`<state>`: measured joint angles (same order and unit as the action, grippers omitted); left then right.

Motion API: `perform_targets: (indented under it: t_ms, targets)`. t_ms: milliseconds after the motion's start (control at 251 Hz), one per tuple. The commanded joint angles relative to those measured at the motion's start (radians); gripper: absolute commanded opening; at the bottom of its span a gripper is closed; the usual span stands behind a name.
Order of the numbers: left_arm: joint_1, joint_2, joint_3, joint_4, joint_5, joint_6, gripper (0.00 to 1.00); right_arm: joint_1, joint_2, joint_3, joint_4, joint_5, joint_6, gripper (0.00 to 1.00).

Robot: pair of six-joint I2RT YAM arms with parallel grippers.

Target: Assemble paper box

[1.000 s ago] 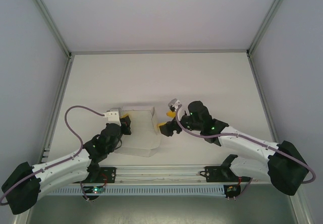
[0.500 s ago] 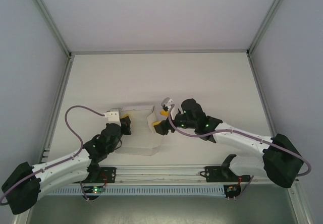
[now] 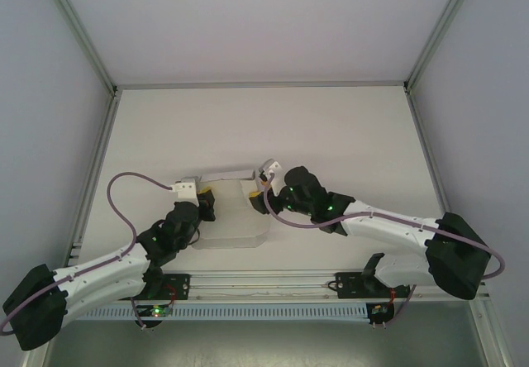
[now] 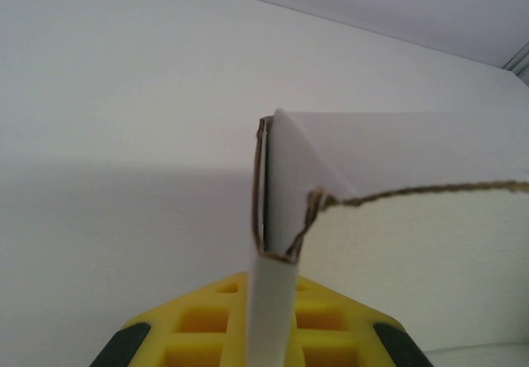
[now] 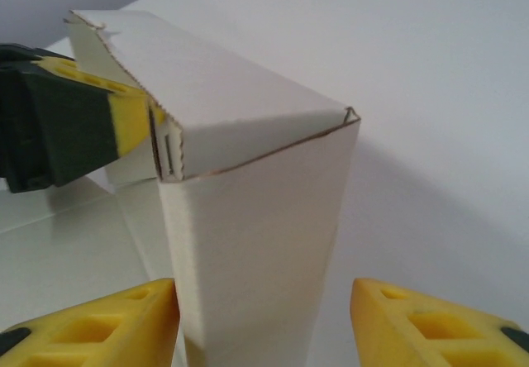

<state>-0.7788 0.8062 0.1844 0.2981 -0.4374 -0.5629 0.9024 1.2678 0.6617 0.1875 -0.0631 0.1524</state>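
Matte table [image 3: 331, 135] | creased paper box [image 3: 235, 222] | left claw [image 3: 205, 195] pinching | right claw [image 5: 264, 326] seemingly ajar

White paper box [image 3: 235, 221] beside right pincer [image 3: 260, 189]

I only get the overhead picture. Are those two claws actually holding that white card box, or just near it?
Observer: The left gripper is shut on one thin wall of the paper box. Its wrist camera shows card pinched between yellow fingers.
Operator: And the right one?
Observer: The right gripper is open, straddling an upright panel. A gap shows beside one finger.
Operator: Is the top closed?
Observer: At that end a flap is folded over the panel's top edge.
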Motion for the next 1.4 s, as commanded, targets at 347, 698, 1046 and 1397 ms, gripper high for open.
perform_targets:
  t_ms: [347, 698, 1046, 1397]
  targets:
    - [-0.009, 0.076, 0.083, 0.029, 0.047, -0.014, 0.00, 0.039, 0.117, 0.088, -0.024, 0.396, 0.004, 0.25]
    - [-0.010, 0.165, 0.213, -0.310, -0.243, -0.316, 0.00, 0.043, 0.225, 0.215, -0.301, 0.988, 0.154, 0.05]
    - [0.000, 0.179, 0.337, -0.995, -0.504, -0.801, 0.00, -0.011, 0.258, 0.283, -0.675, 1.344, 0.388, 0.05]
    - [0.010, 0.285, 0.421, -1.065, -0.506, -0.787, 0.00, -0.024, 0.275, 0.313, -0.760, 1.381, 0.451, 0.09]
